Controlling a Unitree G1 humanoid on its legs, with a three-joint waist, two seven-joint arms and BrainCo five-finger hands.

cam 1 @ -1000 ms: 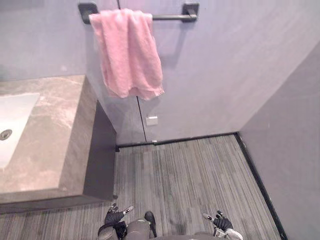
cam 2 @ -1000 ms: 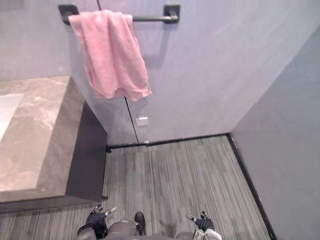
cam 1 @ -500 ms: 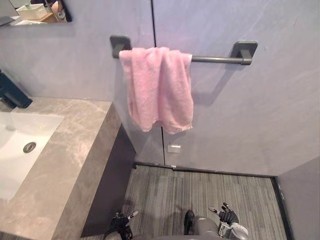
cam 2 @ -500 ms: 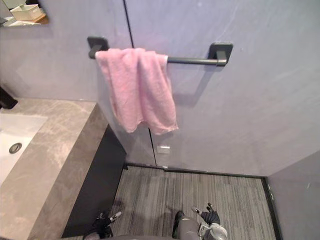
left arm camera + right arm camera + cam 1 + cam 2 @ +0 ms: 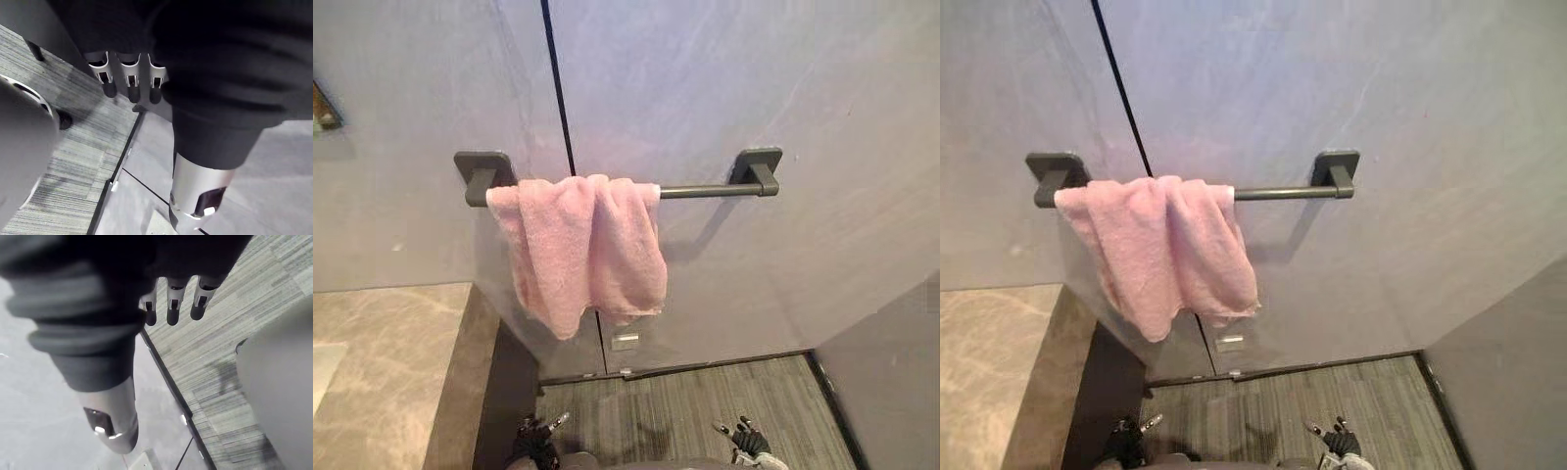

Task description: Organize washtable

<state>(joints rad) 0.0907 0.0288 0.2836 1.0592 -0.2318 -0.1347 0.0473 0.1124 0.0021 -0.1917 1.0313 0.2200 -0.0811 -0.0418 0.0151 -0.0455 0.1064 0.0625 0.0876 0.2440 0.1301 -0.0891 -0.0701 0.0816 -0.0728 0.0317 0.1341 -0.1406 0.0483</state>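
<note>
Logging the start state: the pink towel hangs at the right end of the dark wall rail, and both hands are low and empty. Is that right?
Not quite. The pink towel hangs at the left end of the dark wall rail, on the countertop's side, as the left eye view shows. The left hand and right hand are indeed low and empty, fingers relaxed.
</note>
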